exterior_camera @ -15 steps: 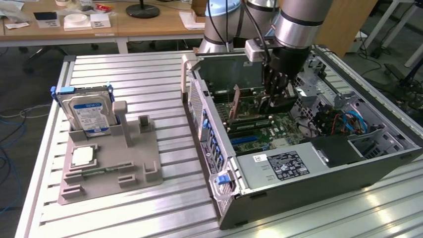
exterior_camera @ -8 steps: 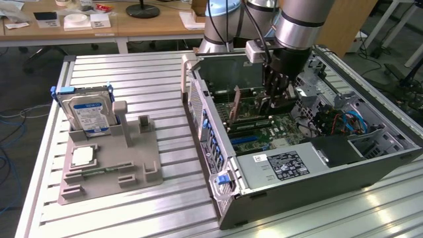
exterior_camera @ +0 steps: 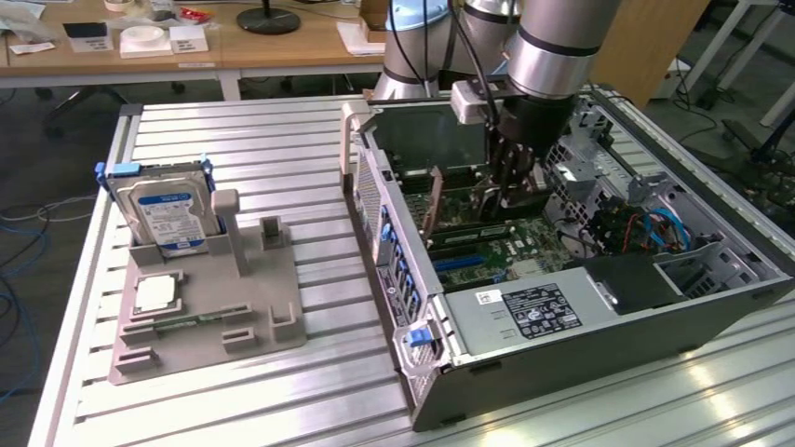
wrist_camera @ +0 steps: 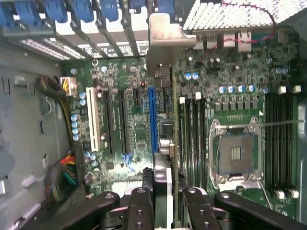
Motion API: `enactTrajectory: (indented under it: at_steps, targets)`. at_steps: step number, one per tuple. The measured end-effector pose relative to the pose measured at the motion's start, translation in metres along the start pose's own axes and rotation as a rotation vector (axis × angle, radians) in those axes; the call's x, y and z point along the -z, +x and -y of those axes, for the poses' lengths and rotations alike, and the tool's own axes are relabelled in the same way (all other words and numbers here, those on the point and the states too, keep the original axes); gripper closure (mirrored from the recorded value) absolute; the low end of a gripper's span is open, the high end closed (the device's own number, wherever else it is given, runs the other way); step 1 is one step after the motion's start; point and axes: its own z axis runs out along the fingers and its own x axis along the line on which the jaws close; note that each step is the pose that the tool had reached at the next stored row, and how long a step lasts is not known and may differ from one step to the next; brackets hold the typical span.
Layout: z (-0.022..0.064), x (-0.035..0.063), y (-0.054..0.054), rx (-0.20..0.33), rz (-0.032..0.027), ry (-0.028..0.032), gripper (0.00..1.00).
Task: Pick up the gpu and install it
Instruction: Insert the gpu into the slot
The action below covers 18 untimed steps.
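Gpu [wrist_camera: 165,57] upright inside computer case [exterior_camera: 559,372]

The gpu [wrist_camera: 166,129] presents edge-on in the wrist view; its faces cannot be assessed, and whether its contact edge meets a slot is hidden. The hand [wrist_camera: 165,187], closed on it, is cut off at the frame edge. In the exterior view the arm [exterior_camera: 546,47] is cut off above, and print on the label of the hard drive [exterior_camera: 168,214] is too small to read. The surface [exterior_camera: 249,140] runs out of frame.
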Motion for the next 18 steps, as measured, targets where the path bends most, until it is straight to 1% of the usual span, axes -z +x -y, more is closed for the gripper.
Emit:
enactTrajectory:
  at_steps: [5, 8, 12, 16, 18]
  targets:
    - [0.0006, -0.002, 0.0092, 0.004, 0.0005, 0.0, 0.72]
    - [0.0, -0.0031, 0.0098, 0.004, 0.0004, 0.0001, 0.72]
    - [-0.0038, -0.0045, 0.0101, 0.004, 0.0005, -0.0001, 0.72]
    - [-0.0043, -0.0083, 0.0102, 0.004, 0.0002, -0.0046, 0.72]
    - [-0.0058, -0.0094, 0.0103, 0.004, 0.0001, -0.0055, 0.72]
